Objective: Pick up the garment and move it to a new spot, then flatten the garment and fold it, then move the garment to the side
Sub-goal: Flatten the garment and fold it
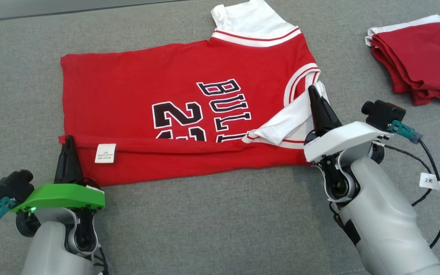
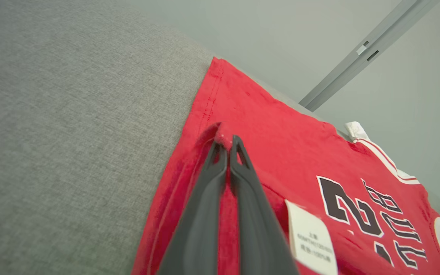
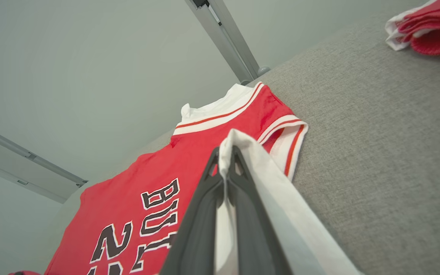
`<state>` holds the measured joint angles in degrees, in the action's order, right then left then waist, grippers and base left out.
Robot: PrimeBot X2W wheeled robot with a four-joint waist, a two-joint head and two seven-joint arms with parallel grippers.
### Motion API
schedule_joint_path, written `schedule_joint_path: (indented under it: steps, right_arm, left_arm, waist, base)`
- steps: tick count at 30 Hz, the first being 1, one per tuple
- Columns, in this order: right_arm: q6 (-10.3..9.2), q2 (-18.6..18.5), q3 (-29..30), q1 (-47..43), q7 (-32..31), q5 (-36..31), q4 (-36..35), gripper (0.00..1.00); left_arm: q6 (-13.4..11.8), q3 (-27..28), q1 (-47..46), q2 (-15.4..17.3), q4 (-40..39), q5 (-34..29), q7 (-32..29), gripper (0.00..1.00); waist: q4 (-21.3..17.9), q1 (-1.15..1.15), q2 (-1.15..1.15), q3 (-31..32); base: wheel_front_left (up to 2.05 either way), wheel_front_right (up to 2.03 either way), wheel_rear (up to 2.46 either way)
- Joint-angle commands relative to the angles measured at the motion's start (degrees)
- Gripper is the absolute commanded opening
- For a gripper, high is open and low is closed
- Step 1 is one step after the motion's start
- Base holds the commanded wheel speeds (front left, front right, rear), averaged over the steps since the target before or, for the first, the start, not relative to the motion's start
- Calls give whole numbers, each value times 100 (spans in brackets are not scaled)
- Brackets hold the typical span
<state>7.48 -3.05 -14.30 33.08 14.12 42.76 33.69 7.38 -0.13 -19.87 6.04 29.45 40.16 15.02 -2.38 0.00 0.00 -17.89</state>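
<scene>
The garment (image 1: 174,88) is a red jersey with white sleeves and black lettering, spread on the grey surface with its near long edge folded up over the print. My left gripper (image 1: 68,140) is shut on the folded edge's red hem corner (image 2: 223,134) at the jersey's left end. My right gripper (image 1: 313,90) is shut on the white sleeve (image 3: 239,143) at the right end, which lies turned over the red cloth. A white care label (image 1: 105,153) shows on the folded strip.
A second red and white garment (image 1: 418,57) lies folded at the far right (image 3: 429,26). The grey fabric surface (image 1: 220,214) spreads wide in front of the jersey and to its left. A pale wall with metal rails (image 3: 223,38) rises behind.
</scene>
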Motion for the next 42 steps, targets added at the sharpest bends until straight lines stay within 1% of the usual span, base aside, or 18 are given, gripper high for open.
schedule_joint_path:
  steps: [1, 2, 3, 4, 13, 17, 20, 24, 26, 29, 34, 39, 40, 41, 42]
  right_arm:
    - [2, -20, -26, 131, 30, 44, 166, 15]
    - [2, -18, -48, 203, 34, 88, 299, 46]
    - [2, -12, -75, 283, 29, 142, 408, 100]
    - [2, -11, -89, 373, 31, 196, 517, 100]
    - [2, -9, -164, 1099, 72, 569, 1437, 100]
    - [2, -115, -173, 1207, 108, 464, 1468, 100]
    - [2, -276, -62, 1071, 108, 93, 1182, 100]
    - [2, -352, 235, 673, 109, -615, 658, 100]
    - [2, -353, 406, 401, 110, -990, 348, 100]
    - [2, -285, 606, -55, 108, -1404, -101, 100]
    - [2, -166, 717, -736, 107, -1742, -777, 100]
    - [2, -160, 645, -1170, 85, -2143, -959, 100]
    - [2, -160, 638, -1228, 41, -2220, -949, 100]
    - [2, -149, 645, -1283, 5, -2271, -939, 100]
    - [2, -134, 673, -1333, -59, -2304, -907, 100]
  left_arm:
    - [14, 39, -146, 4, 94, -35, 19, 0]
    - [14, 59, -190, -4, 133, -62, 19, 32]
    - [14, 90, -221, -9, 151, -81, 19, 79]
    - [14, 105, -235, -20, 176, -100, 18, 100]
    - [14, 119, -11, -91, 1, -170, 19, 100]
    - [14, 161, 268, -131, -185, -91, 18, 100]
    - [14, 176, 558, -136, -228, -25, 18, 100]
    - [14, 138, 914, -96, -167, 95, -31, 100]
    - [7, 121, 1040, -88, -123, 151, -155, 100]
    - [-77, 89, 1176, -90, -78, 186, -420, 100]
    - [-208, 106, 1217, -61, -80, 291, -693, 100]
    - [-290, 167, 1099, -10, -82, 383, -801, 100]
    - [-307, 181, 1069, 11, -73, 380, -789, 73]
    - [-328, 188, 1045, 15, -74, 368, -770, 45]
    - [-341, 186, 1023, 19, -79, 350, -751, 24]
  waist:
    - [21, 0, 0, 0]
    - [30, 0, 0, 2]
    - [36, 0, 0, 6]
    - [42, 0, 0, 12]
    - [165, 0, 0, 109]
    - [193, 0, 0, 216]
    - [152, 0, 0, 328]
    - [85, 0, 0, 492]
    - [55, 0, 0, 563]
    - [-3, 0, 0, 645]
    - [-182, 0, 0, 684]
    - [-365, 0, 0, 611]
    - [-399, 0, 0, 588]
    - [-427, 0, 0, 567]
    - [-445, 0, 0, 547]
  base:
    - [0, 0, 0]
    - [0, 0, 0]
    - [0, 0, 0]
    - [0, 0, 0]
    - [0, 0, 0]
    - [0, 0, 0]
    - [0, 0, 0]
    - [0, 0, 0]
    - [0, 0, 0]
    - [0, 0, 0]
    - [0, 0, 0]
    - [0, 0, 0]
    - [0, 0, 0]
    - [0, 0, 0]
    - [0, 0, 0]
